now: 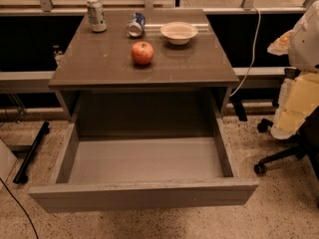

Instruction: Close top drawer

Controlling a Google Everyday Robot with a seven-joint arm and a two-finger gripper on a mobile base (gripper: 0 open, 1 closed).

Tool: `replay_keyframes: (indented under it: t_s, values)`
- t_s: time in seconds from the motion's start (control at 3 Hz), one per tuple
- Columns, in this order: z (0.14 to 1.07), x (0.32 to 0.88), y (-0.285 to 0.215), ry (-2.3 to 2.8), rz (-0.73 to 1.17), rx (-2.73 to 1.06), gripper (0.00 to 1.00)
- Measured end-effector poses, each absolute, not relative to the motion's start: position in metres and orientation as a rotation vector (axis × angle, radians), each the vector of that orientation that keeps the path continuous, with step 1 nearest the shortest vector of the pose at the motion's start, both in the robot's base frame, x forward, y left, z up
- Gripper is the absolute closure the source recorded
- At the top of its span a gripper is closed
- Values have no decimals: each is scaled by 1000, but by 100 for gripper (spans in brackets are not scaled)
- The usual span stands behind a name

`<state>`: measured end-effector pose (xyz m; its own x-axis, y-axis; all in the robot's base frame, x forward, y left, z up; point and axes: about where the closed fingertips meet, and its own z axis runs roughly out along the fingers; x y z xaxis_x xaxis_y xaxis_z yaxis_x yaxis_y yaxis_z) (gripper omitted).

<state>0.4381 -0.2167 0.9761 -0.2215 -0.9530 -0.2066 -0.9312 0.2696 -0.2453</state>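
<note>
The top drawer (144, 196) is a wide grey-brown drawer with a plain flat front panel. It is pulled far out of the cabinet (99, 76) toward the camera. Its smooth grey floor (144, 159) and side walls are bare and nothing lies inside. My gripper is in view. A white rounded shape (305, 31) shows at the right edge; it is my gripper.
On the cabinet top sit a red apple (142, 53), a white bowl (179, 32), an upright can (96, 15) and a can lying on its side (135, 24). An office chair (286, 151) stands right of the drawer. A black bar (31, 153) lies on the floor to the left.
</note>
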Motion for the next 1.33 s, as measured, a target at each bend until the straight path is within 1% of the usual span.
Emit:
replay_keyframes:
  t_s: [0.33, 0.67, 1.0, 1.33]
  values:
    - [976, 438, -217, 2232, -98, -1725, 0]
    - [978, 438, -216, 2225, -106, -1720, 15]
    - [966, 433, -215, 2215, -68, -1717, 38]
    - [939, 423, -209, 2213, 18, -1734, 62]
